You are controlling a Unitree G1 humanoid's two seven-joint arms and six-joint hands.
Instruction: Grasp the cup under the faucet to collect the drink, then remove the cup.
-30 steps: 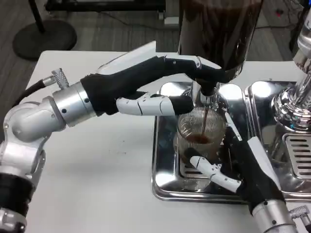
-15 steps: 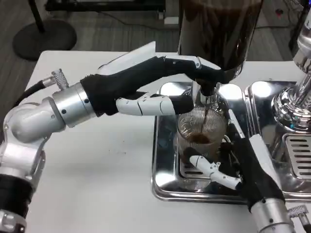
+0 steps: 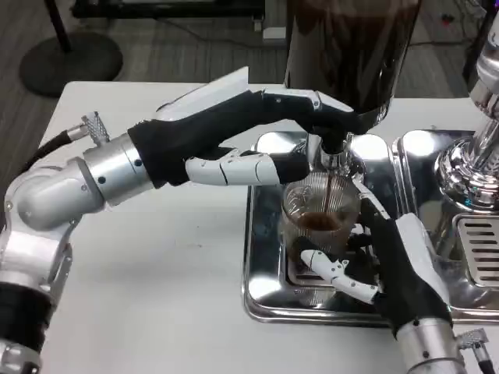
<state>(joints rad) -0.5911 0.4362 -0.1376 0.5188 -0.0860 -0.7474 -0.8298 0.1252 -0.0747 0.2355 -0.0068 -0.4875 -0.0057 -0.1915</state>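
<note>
Right robot hand (image 3: 390, 261) is wrapped around the ribbed clear cup (image 3: 320, 214) from the near side — thumb in front, fingers at its right wall. The cup is seen standing on the steel drip tray (image 3: 261, 257) under the faucet (image 3: 334, 156), with dark drink in it. Farther back, the left robot hand (image 3: 257, 132) is stretched to the faucet lever — fingertips laid on it — below the dark dispenser tank (image 3: 351, 47). All is carried by the white desk (image 3: 156, 265).
</note>
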